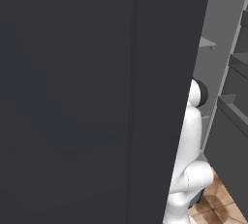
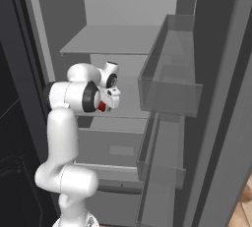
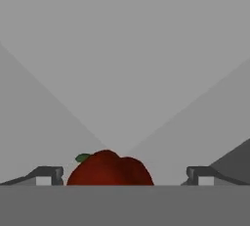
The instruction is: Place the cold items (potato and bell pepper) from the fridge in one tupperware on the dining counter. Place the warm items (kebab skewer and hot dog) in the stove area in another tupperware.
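Note:
The red bell pepper [image 3: 110, 169] with a small green stem lies on a pale grey fridge shelf, right between the two spread fingertips of my gripper [image 3: 124, 175]. The jaws stand open on either side of it, not touching. In the right base view my arm reaches into the open fridge [image 2: 123, 39] at middle-shelf height, and a speck of the red bell pepper [image 2: 102, 106] shows under the hand, where the gripper [image 2: 109, 104] sits. The potato, both tupperware and the dining counter are out of view.
The fridge door [image 2: 216, 98] stands open at the right with clear door bins [image 2: 170, 86]. A wide drawer [image 2: 110, 147] sits below the shelf. A dark panel [image 1: 92, 97] blocks most of the left base view. Tiled floor [image 1: 218, 203] shows low right.

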{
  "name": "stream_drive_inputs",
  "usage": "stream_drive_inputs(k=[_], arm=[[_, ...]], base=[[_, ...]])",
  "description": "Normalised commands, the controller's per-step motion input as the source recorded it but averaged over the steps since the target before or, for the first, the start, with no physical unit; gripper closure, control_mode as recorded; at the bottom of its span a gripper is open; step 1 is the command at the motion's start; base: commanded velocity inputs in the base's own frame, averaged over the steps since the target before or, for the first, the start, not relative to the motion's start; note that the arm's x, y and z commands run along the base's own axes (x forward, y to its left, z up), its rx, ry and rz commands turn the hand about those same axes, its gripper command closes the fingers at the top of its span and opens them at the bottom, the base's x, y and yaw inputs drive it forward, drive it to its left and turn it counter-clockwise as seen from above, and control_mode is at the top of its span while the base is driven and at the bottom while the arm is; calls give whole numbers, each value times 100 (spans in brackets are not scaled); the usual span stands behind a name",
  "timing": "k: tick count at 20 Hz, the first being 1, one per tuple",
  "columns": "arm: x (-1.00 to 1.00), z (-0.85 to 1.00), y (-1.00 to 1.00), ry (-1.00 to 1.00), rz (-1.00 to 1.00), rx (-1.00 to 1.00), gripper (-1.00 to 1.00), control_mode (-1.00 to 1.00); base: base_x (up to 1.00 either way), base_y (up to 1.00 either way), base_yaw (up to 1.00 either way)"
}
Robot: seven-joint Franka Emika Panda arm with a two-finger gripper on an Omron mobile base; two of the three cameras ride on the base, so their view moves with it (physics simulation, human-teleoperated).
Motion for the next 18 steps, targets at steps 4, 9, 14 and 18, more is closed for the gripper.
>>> stream_drive_inputs(k=[4, 9, 14, 18], arm=[[-7, -43, 96, 4, -23, 0, 100, -100], [0, -35, 51, 1, -26, 0, 100, -100], [-21, -21, 4, -5, -28, 6, 100, -100], [-89, 0, -54, -37, -22, 43, 100, -100]], base=[[0, 0, 0], [0, 0, 0], [0, 0, 0], [0, 0, 0]])
